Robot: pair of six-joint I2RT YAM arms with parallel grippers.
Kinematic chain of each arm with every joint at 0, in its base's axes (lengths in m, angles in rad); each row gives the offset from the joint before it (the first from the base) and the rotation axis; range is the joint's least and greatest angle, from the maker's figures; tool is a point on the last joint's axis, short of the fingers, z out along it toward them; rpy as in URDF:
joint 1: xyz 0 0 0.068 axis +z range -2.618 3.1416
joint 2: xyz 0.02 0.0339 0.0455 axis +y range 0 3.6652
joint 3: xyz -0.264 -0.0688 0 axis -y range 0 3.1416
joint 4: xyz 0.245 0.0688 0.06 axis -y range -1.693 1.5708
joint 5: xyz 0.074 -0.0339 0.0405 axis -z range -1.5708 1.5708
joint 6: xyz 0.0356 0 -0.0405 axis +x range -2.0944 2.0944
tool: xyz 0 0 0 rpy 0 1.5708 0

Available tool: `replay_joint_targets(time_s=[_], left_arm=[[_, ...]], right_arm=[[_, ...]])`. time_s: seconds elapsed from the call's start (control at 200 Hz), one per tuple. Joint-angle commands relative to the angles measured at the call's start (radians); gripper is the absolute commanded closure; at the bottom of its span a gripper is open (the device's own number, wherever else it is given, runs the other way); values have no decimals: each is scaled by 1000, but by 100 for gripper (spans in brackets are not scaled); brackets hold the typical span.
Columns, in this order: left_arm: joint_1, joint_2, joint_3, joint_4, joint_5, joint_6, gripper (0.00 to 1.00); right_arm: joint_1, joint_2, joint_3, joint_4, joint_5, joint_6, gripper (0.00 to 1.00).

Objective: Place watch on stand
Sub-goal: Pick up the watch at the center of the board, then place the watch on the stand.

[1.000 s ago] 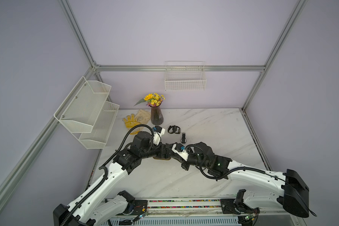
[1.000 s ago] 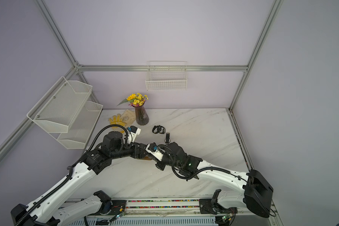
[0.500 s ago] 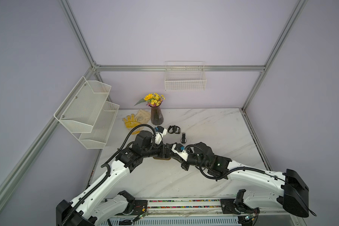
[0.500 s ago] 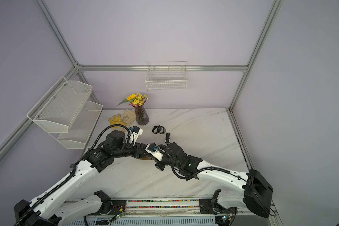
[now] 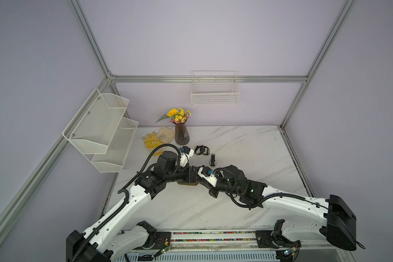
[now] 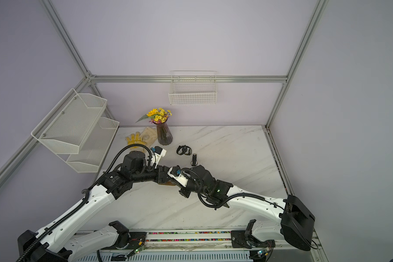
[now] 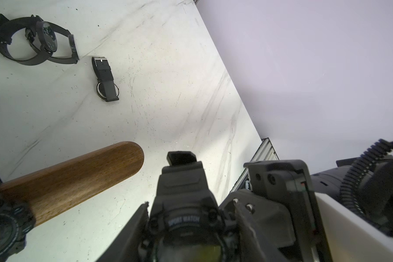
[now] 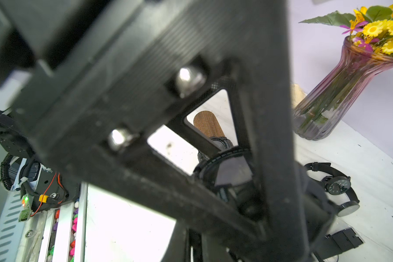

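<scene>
- Left gripper [image 7: 190,226] is closing around the sport watch [image 7: 184,217], jaws flanking its case (firm grip? cannot tell).
- Right gripper [image 5: 199,175] is pinching it, jaws near-together; a handover toward the stand [image 7: 77,177] is probably starting.

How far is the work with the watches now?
Done: one black watch already circles the stand. In hand: a sport watch hangs between the left tool and the shut right tool, which seems to hold it; the left grip is unclear. Left: thread it onto the stand; three loose watches wait on the table.
</scene>
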Motion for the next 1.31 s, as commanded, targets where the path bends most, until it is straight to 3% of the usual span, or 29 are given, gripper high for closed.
replay_joint_targets(time_s=[0.0, 0.09, 0.225, 0.425, 0.635, 0.74, 0.925, 1.055, 1.3], left_arm=[[23, -11, 76, -47, -51, 45, 61], [26, -10, 104, -114, -134, 80, 61], [28, -29, 127, -194, -315, 145, 62], [22, -127, 40, -161, -576, 188, 63], [9, -245, -35, -61, -625, 205, 62], [10, -226, -41, -92, -732, 204, 62], [29, -84, 47, -297, -944, 141, 62], [64, -11, 84, -364, -978, 156, 62], [191, 75, 91, -356, -903, 161, 62]], right_arm=[[5, -32, -1, 45, 14, -5, 81], [5, -66, -20, 37, 17, -6, 62], [4, -120, -68, 38, 93, 12, 50], [4, -170, -128, 55, 267, 75, 47], [3, -211, -168, 95, 369, 102, 46], [4, -221, -171, 108, 415, 107, 46], [1, -244, -187, 124, 434, 100, 44], [-8, -242, -188, 124, 442, 121, 40], [-47, -171, -169, 113, 440, 287, 35]])
